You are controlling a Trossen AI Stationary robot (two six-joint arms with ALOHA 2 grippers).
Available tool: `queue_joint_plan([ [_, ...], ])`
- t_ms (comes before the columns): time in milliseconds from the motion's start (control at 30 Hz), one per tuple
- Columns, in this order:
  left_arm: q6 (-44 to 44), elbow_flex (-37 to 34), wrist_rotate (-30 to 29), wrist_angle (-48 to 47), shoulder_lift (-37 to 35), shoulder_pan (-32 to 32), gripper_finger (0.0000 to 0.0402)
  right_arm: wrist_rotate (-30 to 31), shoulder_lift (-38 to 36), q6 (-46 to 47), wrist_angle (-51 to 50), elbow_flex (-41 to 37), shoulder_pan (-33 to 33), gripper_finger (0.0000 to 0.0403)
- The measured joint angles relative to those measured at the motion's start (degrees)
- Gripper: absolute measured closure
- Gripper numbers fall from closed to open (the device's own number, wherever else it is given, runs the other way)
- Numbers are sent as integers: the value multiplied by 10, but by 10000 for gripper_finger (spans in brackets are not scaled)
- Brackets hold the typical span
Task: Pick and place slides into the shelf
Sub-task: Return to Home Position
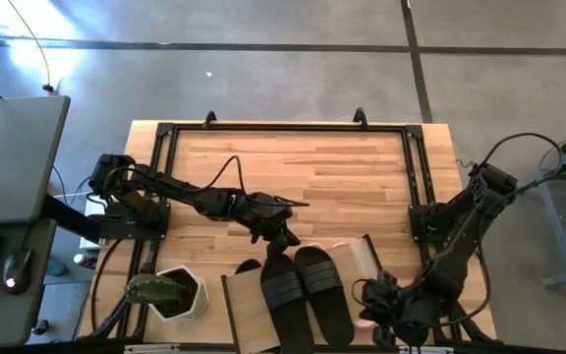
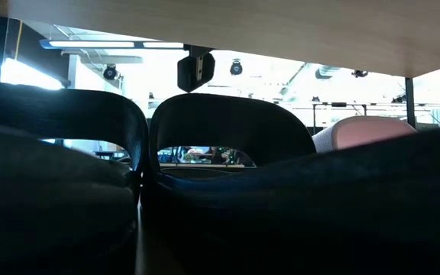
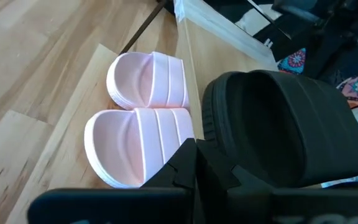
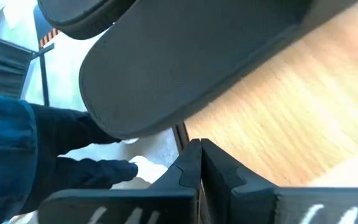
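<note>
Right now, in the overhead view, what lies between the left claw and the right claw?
In the high view, the black slides on the shelf lie between the left claw and the right claw.

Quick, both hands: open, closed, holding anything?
Left hand: closed, holding nothing, just beside the black slides.
Right hand: closed, holding nothing.
</note>
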Motion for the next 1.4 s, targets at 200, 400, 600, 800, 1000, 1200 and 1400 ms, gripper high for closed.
queue_joint_plan([
  [200, 2, 0, 0, -16, -15, 29, 401, 50, -34, 29, -34, 0, 26, 403],
  [400, 24, 0, -15, -81, -85, 75, 402, 82, -74, 23, -65, 0, 35, 403],
  [600, 36, 0, -13, -100, -190, 102, 402, 130, -152, -52, -54, 0, 35, 403],
  [800, 50, 0, -4, -98, -282, 97, 401, 69, -236, -212, 204, -57, -3, 403],
  [1000, 90, 0, -13, -97, -338, 70, 402, -166, -240, -262, 537, -200, -138, 403],
  [1200, 130, 0, -15, -97, -358, 47, 402, -362, -251, -396, 607, -195, -338, 403],
  [1400, 136, 0, -49, -92, -376, 49, 402, -380, -320, -599, 356, -40, -492, 403],
])
